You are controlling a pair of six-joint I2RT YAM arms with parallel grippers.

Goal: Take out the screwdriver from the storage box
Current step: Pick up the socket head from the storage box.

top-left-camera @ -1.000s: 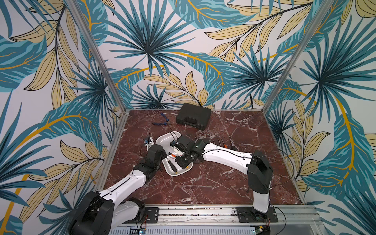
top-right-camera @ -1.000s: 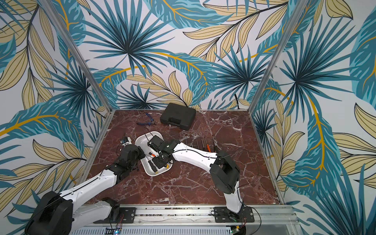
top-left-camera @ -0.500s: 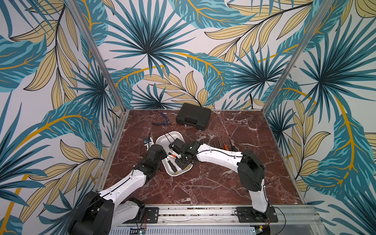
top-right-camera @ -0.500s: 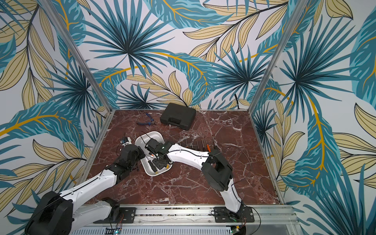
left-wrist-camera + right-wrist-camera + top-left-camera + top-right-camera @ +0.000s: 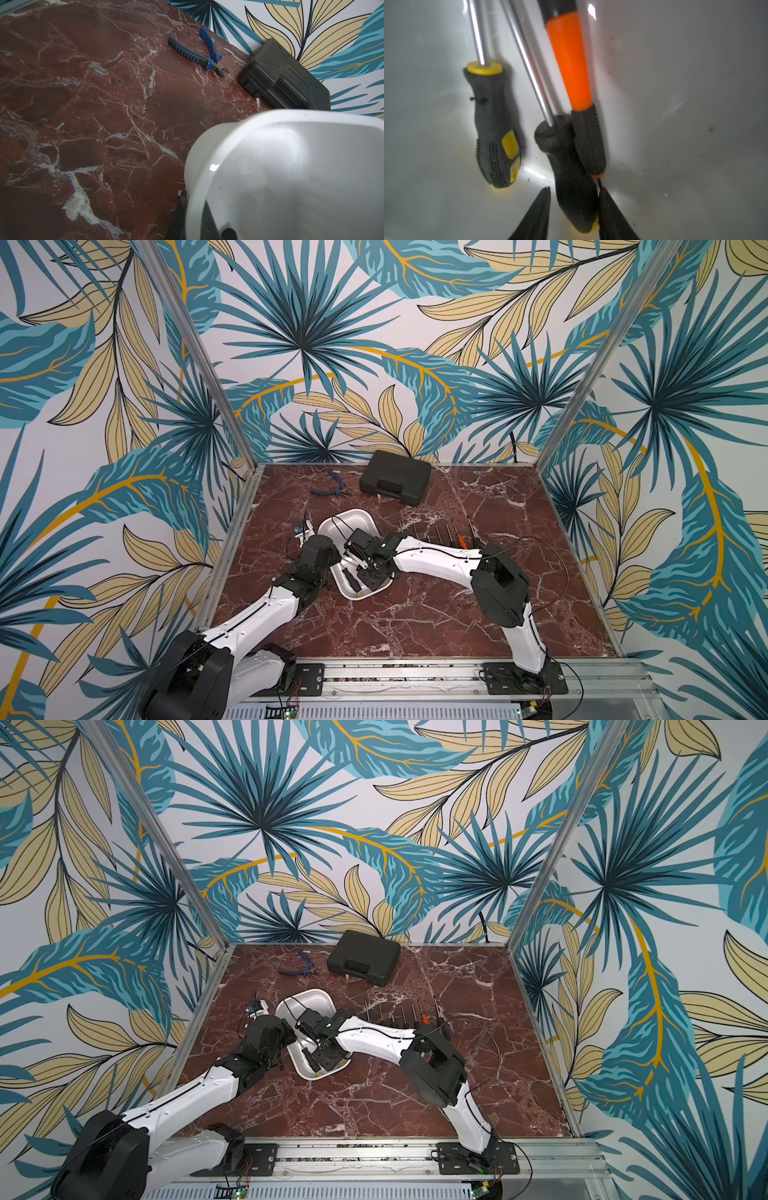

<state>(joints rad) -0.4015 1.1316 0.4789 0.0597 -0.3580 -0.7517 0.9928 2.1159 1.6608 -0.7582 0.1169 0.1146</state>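
Left claw [image 5: 194, 207] pinched shut on the storage box [image 5: 354, 519] rim, presumably pinning it against sliding, near the bench [image 5: 415, 614] left edge. Right claw [image 5: 574, 189] is down inside, jaws either side of the black-yellow screwdriver [image 5: 562, 158] handle lying on the box floor; can't tell if clamped yet.

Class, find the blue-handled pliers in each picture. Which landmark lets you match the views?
Top view: pliers on the marble table, beside the black case.
Top view: same spot, beside the black case.
Left wrist: on the table beyond the storage box, jaws toward the case; pliers.
Right wrist: not in it; only the box's inside and screwdrivers.
Shared landmark: the black case.
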